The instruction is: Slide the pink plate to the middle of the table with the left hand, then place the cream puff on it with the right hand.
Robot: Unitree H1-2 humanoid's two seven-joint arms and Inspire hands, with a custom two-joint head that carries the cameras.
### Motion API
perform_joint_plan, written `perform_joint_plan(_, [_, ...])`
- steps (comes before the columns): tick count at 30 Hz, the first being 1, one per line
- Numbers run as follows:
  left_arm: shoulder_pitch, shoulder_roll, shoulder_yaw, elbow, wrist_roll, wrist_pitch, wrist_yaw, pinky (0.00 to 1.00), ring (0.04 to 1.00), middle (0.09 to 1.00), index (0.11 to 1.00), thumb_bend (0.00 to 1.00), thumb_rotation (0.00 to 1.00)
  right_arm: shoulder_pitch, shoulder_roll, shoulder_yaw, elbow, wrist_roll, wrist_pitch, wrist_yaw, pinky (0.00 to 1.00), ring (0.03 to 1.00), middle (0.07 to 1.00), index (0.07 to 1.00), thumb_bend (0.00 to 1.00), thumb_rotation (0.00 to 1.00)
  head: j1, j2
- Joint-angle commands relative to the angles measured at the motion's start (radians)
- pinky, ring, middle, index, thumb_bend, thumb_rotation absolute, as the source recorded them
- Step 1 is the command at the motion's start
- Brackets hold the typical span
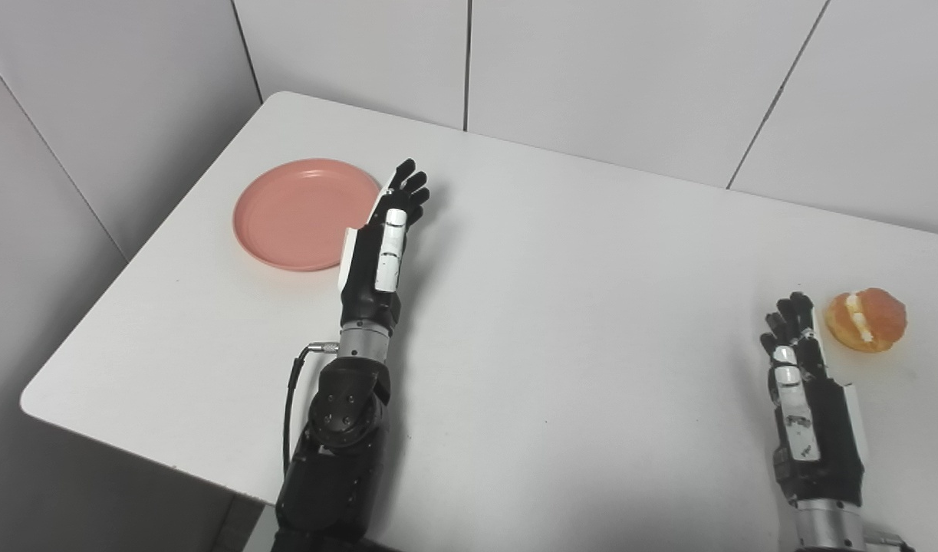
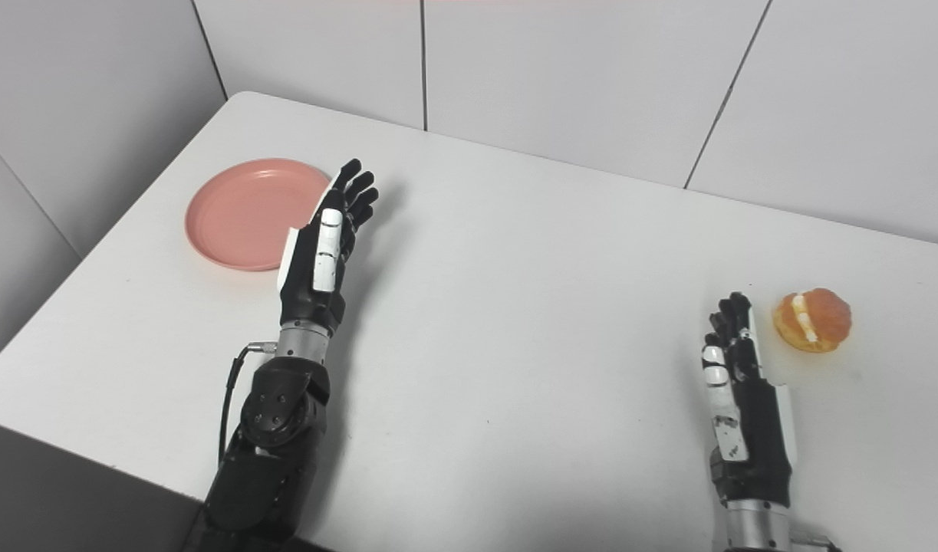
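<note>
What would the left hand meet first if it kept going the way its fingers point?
Probably nothing: the left hand points up-right, past the pink plate beside it, over bare table towards the back wall.

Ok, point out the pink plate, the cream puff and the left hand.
pink plate [image 1: 296, 211], left eye view, bare centre.
cream puff [image 1: 867, 320], left eye view, middle of the pastry.
left hand [image 1: 380, 249], left eye view, back of the hand.

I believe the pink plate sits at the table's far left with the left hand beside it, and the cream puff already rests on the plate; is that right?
Not quite: the cream puff is not on the plate. It lies on the table at the far right, just beyond the right hand, as the left eye view shows. The plate holds nothing, and it does sit at the far left with the left hand beside it.
</note>
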State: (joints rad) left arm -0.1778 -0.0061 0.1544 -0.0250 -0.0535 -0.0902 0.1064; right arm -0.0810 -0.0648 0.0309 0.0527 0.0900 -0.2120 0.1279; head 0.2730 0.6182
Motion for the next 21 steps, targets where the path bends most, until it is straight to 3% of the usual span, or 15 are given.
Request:
perform_joint_plan(1, [-0.043,0.021,0.014,-0.038,-0.009,0.005,0.009,0.90,0.876,0.870,0.858,0.71,1.00,0.009,0.007,0.002,0.005,0.005,-0.024,0.004,1.00,1.000,1.000,1.000,0.57,0.82,0.000,0.000])
perform_joint_plan(12, [-0.093,0.113,0.113,0.092,0.002,-0.102,0.036,0.84,0.817,0.797,0.787,0.73,1.00,0.007,0.007,0.003,0.007,-0.006,-0.018,0.000,1.00,1.000,1.000,1.000,0.59,0.84,0.001,0.004])
perform_joint_plan(17, [-0.107,0.156,0.144,0.153,-0.017,-0.167,0.031,0.83,0.792,0.780,0.780,0.67,1.00,0.009,0.008,0.002,0.002,0.002,-0.011,0.003,1.00,1.000,1.000,1.000,0.56,0.83,0.001,0.004])
perform_joint_plan(21, [-0.120,0.171,0.179,0.141,-0.017,-0.139,0.068,0.82,0.778,0.765,0.759,0.72,1.00,0.008,0.007,0.003,0.004,-0.005,-0.014,0.000,1.00,1.000,1.000,1.000,0.57,0.83,0.005,0.003])
